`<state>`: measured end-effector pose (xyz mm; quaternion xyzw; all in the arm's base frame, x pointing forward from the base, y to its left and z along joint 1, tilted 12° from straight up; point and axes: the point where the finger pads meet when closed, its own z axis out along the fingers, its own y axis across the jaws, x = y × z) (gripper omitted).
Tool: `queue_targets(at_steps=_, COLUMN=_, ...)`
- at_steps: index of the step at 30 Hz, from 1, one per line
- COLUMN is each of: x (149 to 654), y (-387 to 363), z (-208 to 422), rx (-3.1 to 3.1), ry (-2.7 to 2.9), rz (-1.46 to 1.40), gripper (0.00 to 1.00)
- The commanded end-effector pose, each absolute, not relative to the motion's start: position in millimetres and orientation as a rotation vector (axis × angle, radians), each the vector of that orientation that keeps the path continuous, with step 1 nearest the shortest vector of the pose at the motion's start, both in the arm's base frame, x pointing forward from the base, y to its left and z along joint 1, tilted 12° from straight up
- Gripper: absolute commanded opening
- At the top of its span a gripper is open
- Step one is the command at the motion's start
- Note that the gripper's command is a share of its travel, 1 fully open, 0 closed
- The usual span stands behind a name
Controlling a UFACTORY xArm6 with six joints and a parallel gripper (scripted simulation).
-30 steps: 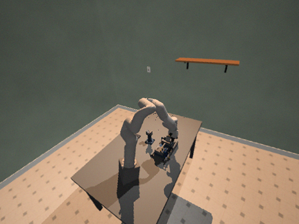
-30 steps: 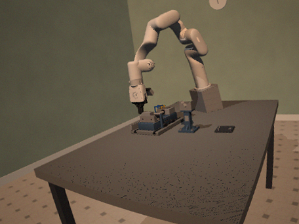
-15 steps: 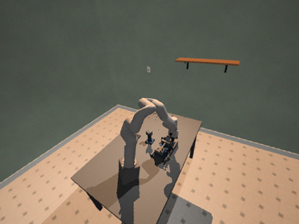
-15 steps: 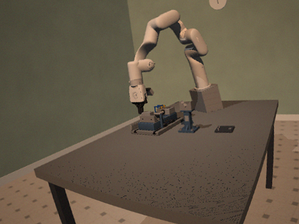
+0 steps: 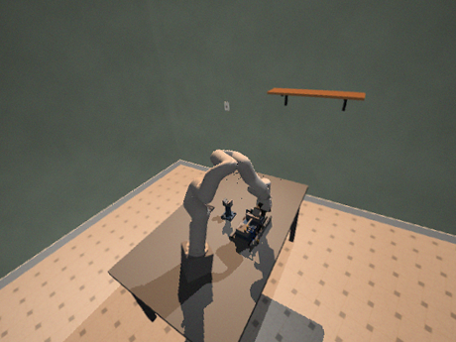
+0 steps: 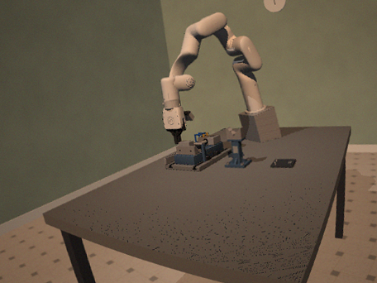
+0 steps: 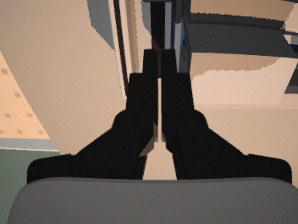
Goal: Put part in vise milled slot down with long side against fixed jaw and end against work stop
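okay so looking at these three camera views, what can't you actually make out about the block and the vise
- Block: the vise is too small in the exterior view to pick the block out; the dark plate looks bare.
- Slot direction: not visible in any view.
- Top view: the vise is tiny and partly behind the arm.
- Wrist view: the shut, empty tool blocks the middle, and the edges cut off the vise parts.

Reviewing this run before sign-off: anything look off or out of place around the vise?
One thing: the gripper is shut with nothing between its fingers, hanging at the far end of the vise. The infeed plate is bare. The V-block stands upright. Nothing looks spilled or damaged.
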<state>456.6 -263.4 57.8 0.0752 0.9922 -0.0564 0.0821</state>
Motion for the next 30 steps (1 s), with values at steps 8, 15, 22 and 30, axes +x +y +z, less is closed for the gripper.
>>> queue_targets(at_steps=8, x=458.0, y=-263.1, z=59.5, rx=0.224, ry=2.960, rz=-0.171, gripper=0.00)
queue_targets(at_steps=15, x=458.1, y=-262.5, z=59.4, rx=0.224, ry=2.960, rz=-0.171, gripper=0.00)
queue_targets(at_steps=22, x=458.2, y=-261.4, z=59.3, rx=0.224, ry=2.960, rz=-0.171, gripper=0.00)
queue_targets(at_steps=30, x=458.4, y=-260.3, z=59.2, rx=0.224, ry=2.960, rz=-0.171, gripper=0.00)
